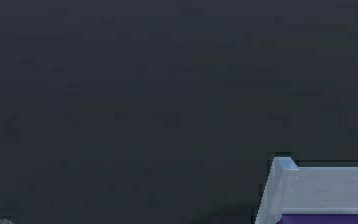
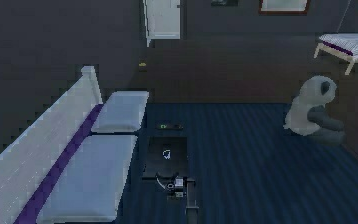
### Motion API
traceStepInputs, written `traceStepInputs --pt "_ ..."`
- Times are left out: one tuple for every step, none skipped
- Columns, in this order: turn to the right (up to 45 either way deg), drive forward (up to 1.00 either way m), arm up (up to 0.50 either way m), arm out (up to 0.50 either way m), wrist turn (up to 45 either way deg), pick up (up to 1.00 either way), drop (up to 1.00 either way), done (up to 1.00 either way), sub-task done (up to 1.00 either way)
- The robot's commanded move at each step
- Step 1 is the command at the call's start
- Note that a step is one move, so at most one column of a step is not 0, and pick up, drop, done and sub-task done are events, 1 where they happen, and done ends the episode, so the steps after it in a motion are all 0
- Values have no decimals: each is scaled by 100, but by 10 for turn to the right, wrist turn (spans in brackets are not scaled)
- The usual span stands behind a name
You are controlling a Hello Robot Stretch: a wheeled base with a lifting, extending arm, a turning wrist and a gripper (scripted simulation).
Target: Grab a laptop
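Arm side view, fingers near laptop

A pale corner of the bed pokes into the forward view's bottom right, the rest cut off. In the arm side view its near end runs off the bottom edge, left of where the arm comes in. The gripper sits at the dark laptop; whether it touches or holds anything, I cannot tell. A small dark thing beyond is too small to name. The door, a framed picture and a second bed are cropped by the edges.
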Motion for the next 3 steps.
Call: traceStepInputs --pt "0 0 0 0 0 100 0 0 0" --pt "0 0 10 0 0 0 0 0 0" --pt "0 0 0 0 0 0 0 100 0"
